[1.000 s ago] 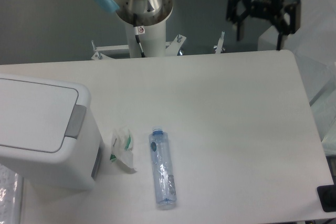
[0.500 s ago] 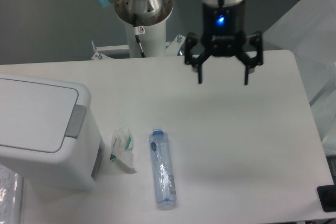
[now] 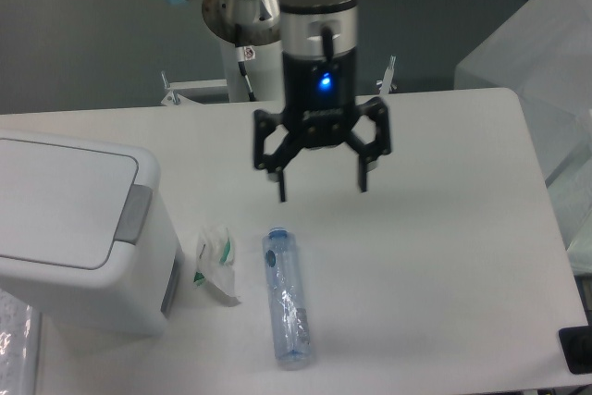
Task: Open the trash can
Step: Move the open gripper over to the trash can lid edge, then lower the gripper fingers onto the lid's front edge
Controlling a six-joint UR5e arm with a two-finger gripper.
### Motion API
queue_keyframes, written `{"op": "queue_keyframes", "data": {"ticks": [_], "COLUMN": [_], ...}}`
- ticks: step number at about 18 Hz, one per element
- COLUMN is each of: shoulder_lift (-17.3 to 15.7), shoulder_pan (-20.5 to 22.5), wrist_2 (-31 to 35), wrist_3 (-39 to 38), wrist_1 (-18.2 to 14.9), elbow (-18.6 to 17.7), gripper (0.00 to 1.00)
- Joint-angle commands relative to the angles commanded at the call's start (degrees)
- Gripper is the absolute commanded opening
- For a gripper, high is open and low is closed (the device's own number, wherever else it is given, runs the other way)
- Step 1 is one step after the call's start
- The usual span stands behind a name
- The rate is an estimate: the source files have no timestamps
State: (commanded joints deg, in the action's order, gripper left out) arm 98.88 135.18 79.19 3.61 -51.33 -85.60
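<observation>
The trash can (image 3: 79,228) is a large boxy white bin at the left edge of the table, with its flat white lid down and a grey push tab (image 3: 136,214) on the lid's right side. My gripper (image 3: 322,190) hangs open and empty high above the middle of the table, well to the right of the can. Nothing is between the fingers.
A clear plastic bottle lies flat on the white table (image 3: 444,228), its cap pointing toward the back edge. A crumpled white and green wrapper (image 3: 216,261) lies between the bottle and the can. White plastic sheeting (image 3: 546,43) stands past the table's right edge.
My gripper has moved left and toward the front, from the far right corner of the table to above its middle. It stayed open. The can, bottle and wrapper have not moved.
</observation>
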Motion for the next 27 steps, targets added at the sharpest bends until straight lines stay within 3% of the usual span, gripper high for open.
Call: {"op": "queue_keyframes", "data": {"ticks": [9,27], "shoulder_lift": [0.7,0.9], "shoulder_pan": [-6.0,-9.5], "wrist_2": [-1.5,-1.3], "wrist_3": [-3.7,-3.3], "wrist_1": [0.0,0.4], "elbow": [-0.6,-4.1], "gripper": [1.0,1.0]}}
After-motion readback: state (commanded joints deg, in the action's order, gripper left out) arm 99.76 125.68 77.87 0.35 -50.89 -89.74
